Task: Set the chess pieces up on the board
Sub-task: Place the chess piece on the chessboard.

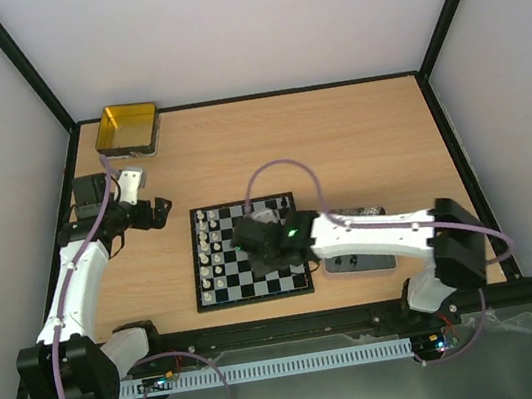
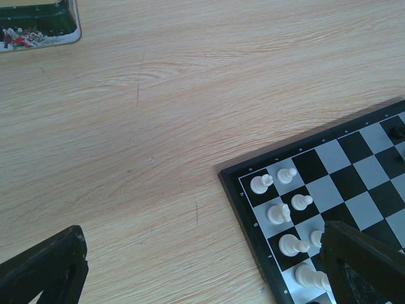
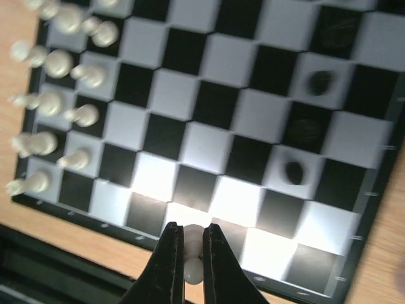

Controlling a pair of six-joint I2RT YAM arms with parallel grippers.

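**Right gripper holds a white piece at the board's edge**

The right gripper [image 3: 191, 229] is clamped on a small white piece [image 3: 192, 266], which is pale, rounded and pinched between both dark fingers. It hangs over the board [image 3: 247, 114], above the last row of squares. The thin black rim runs just behind the fingertips, with bare wood beyond it.

Ahead and to the left of the fingers, the white pieces [image 3: 60, 63] stand in two close files along the board's side. Ahead and to the right, a few black pieces [image 3: 293, 171] show as dark blurs, lined up on neighbouring squares. Straight ahead, between the two groups, lies a broad stretch of open squares.

Over on the other side, the left gripper [image 2: 202, 235] is spread wide with nothing between its fingers. It hovers over the table [image 2: 158, 126], and the board's corner lies just ahead of its right finger. The gold tin [image 1: 129, 126] sits far ahead to its left.
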